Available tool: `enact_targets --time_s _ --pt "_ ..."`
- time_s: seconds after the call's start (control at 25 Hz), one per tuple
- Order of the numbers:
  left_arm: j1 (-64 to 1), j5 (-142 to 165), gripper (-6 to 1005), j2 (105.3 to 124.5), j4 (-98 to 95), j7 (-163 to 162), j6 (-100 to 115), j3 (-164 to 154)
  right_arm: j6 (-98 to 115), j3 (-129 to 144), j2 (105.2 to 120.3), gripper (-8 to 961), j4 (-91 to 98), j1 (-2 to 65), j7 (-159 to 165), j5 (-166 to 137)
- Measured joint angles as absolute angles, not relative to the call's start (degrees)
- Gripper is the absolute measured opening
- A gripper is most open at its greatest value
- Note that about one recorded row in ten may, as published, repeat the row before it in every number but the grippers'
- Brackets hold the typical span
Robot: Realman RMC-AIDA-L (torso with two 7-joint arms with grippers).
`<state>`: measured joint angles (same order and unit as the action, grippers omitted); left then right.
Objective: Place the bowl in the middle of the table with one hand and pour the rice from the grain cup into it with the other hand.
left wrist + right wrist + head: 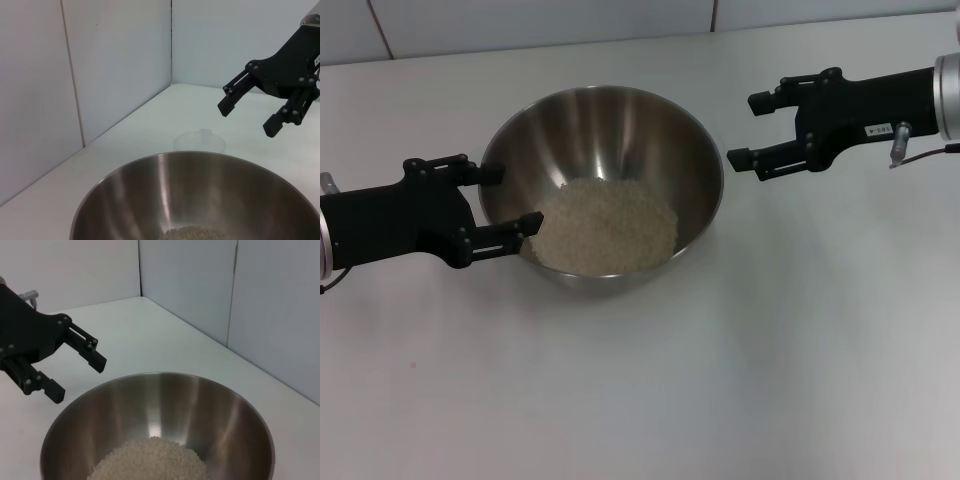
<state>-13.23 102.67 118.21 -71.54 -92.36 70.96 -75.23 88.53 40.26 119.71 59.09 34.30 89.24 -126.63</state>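
Steel bowl (602,186) sits about mid-table (720,380), with the rice (605,226) heaped inside it, toward its near-left side. Pouring looks done, judging from the heap and the bare cup.

My left gripper (500,205) is at the bowl's left edge, fingers spread wide. Both fingertips reach over the rim, one of them just above the grains' edge. I cannot tell whether either finger touches the steel. Nothing held.

My right gripper (755,130) hovers beside the bowl's far-right rim, apart from it, fingers wide, holding nothing.

The grain cup (199,142) shows only in my left wrist view: upright on the table beyond the bowl, under and behind the right gripper, apparently bare of rice. In the head view I cannot pick it out.

Step in hand, as I judge it: letting go and clearing away.
- Left: lift both fingers up and over the rim before drawing back, so they do not drag the bowl or flick grains out.
- Right: back off level and high, well clear of the rim and the light cup, which would tip at a nudge.
- Keep both pairs of fingers spread until well apart from the bowl.
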Motion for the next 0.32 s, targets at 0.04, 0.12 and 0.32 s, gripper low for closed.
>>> enact_targets --time_s 0.04,0.12,0.32 --pt "-13.2 102.7 728 118.21 -71.5 -92.4 70.9 -75.2 88.5 40.3 119.71 816 59.1 34.3 89.2 -126.6" --pt "-13.2 102.7 728 118.21 -71.5 -92.4 70.9 -75.2 88.5 40.3 119.71 816 59.1 34.3 89.2 -126.6" --pt "-13.2 102.7 728 118.21 -71.5 -92.4 70.9 -75.2 88.5 40.3 119.70 816 59.2 34.0 89.1 -126.4"
